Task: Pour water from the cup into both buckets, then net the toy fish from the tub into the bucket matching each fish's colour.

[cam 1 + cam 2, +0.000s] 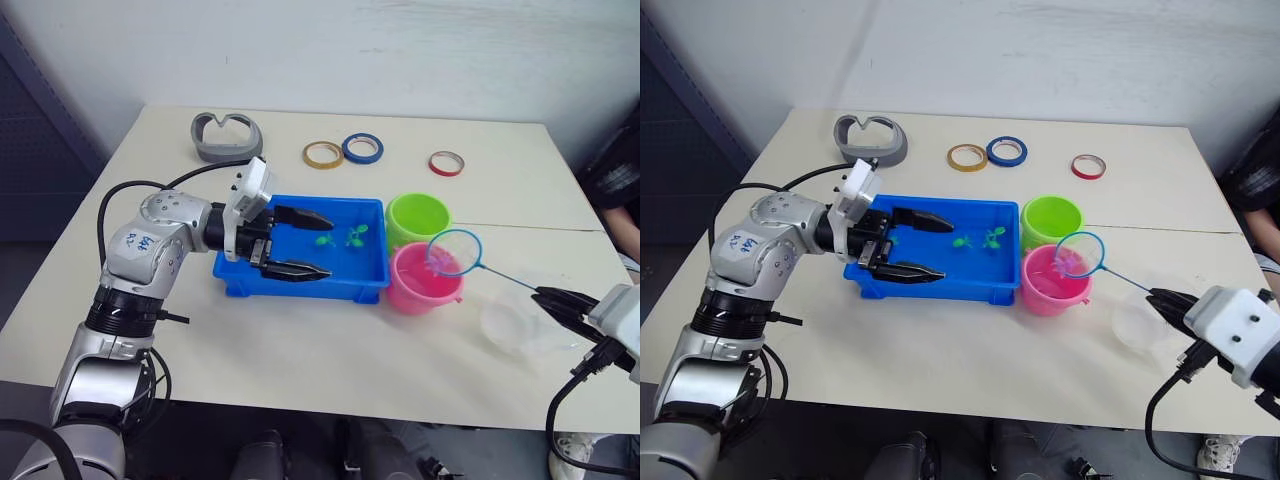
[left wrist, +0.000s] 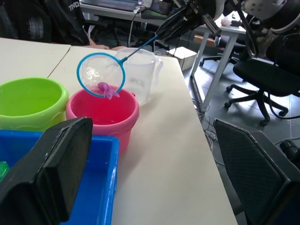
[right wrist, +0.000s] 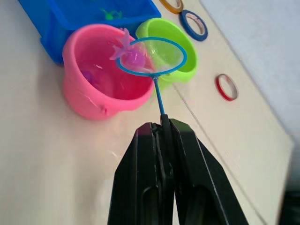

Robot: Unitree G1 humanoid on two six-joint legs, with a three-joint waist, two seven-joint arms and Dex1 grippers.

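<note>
Right claw (image 3: pixel 161 136) levels net (image 3: pixel 151 57) toward pink bucket (image 3: pixel 93 93).

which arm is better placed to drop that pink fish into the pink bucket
Right. Its end effector is shut on the net handle, with the hoop and pink fish over the pink bucket. The left end effector is open and empty over the tub.

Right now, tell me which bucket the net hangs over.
The pink bucket: the net, carrying a pink fish, hangs over it; the green bucket sits behind.
</note>
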